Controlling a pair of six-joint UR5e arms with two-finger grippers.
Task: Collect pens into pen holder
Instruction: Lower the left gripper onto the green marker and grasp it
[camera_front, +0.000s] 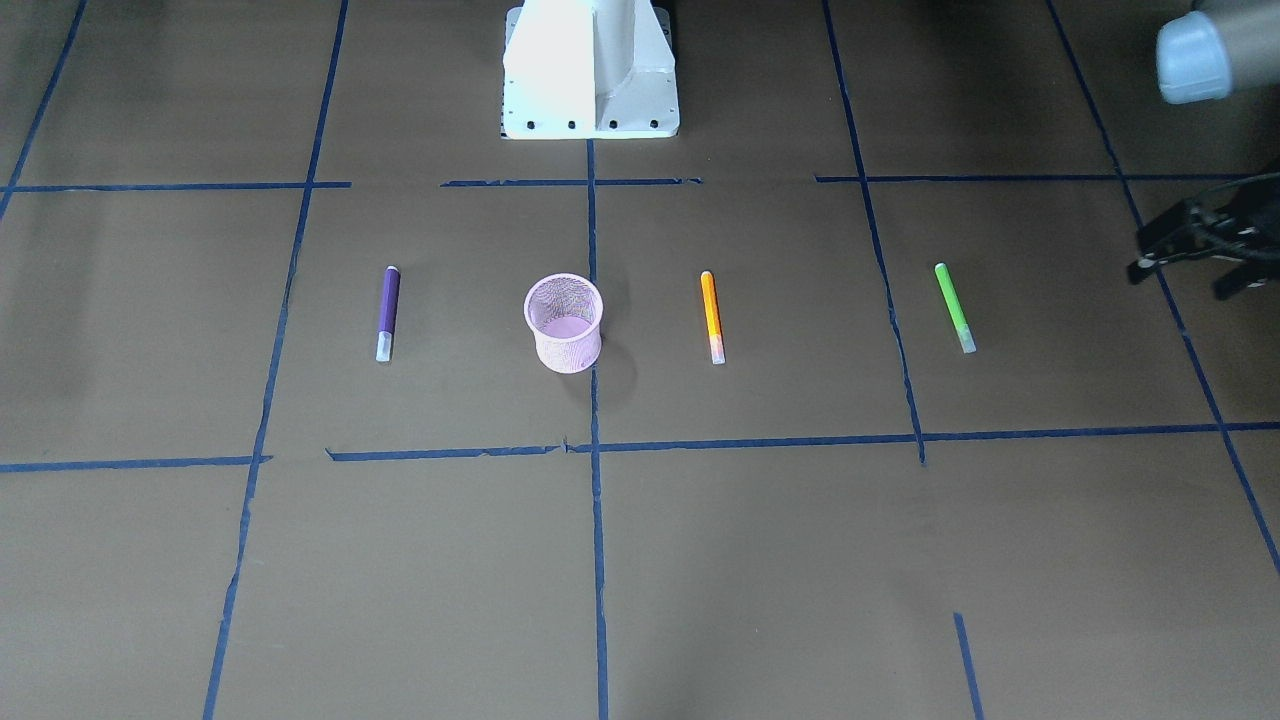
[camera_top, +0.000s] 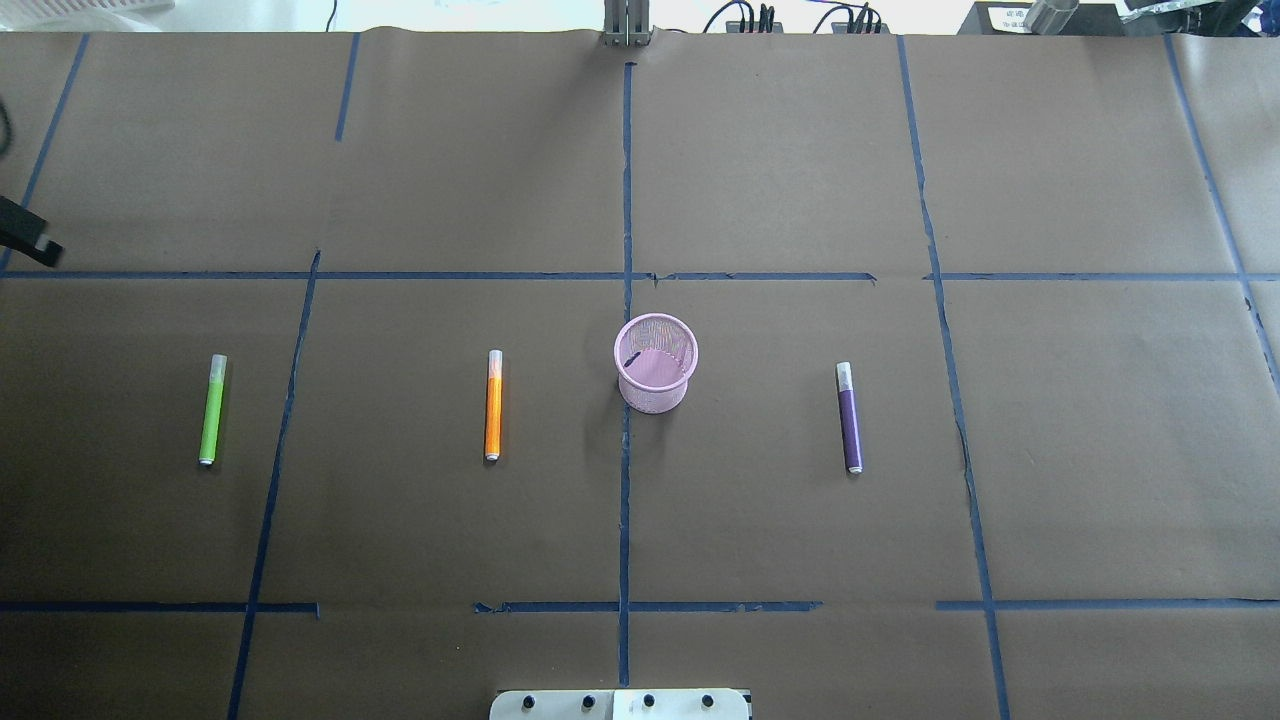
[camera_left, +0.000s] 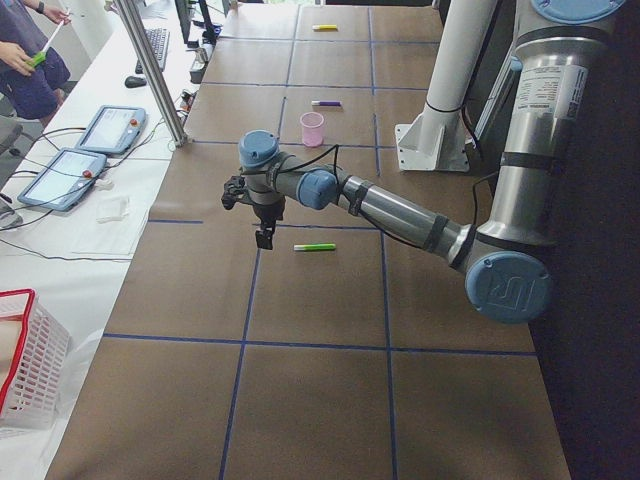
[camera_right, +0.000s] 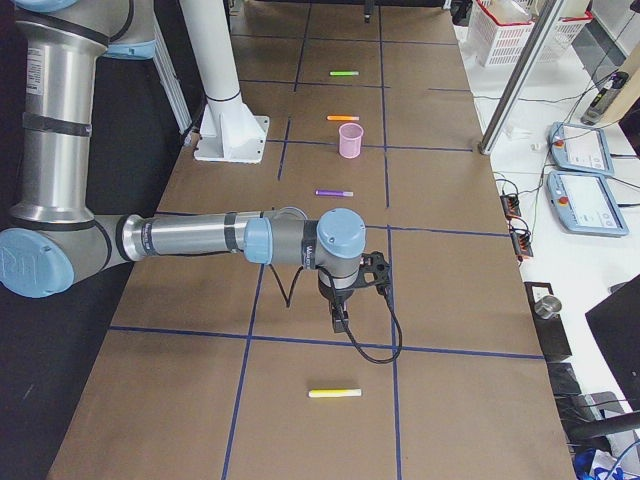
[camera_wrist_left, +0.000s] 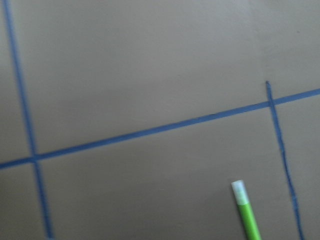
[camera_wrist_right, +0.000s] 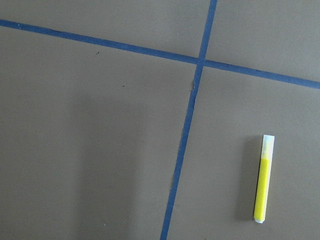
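Note:
The pink mesh pen holder (camera_front: 564, 322) (camera_top: 655, 363) stands upright mid-table and looks empty. The purple pen (camera_top: 849, 416), orange pen (camera_top: 493, 404) and green pen (camera_top: 212, 408) lie flat and apart in a row with it. My left gripper (camera_front: 1190, 250) hovers open and empty above the table, out past the green pen, whose capped end shows in the left wrist view (camera_wrist_left: 246, 210). My right gripper (camera_right: 340, 322) hovers beyond the purple pen (camera_right: 334, 192); it is open.
A yellow pen (camera_wrist_right: 263, 185) (camera_right: 335, 393) lies near the table's end on my right. Blue tape lines grid the brown paper. My white base pedestal (camera_front: 590, 70) stands at the near edge. Tablets (camera_left: 80, 150) and a white basket (camera_left: 30, 370) sit beside the table.

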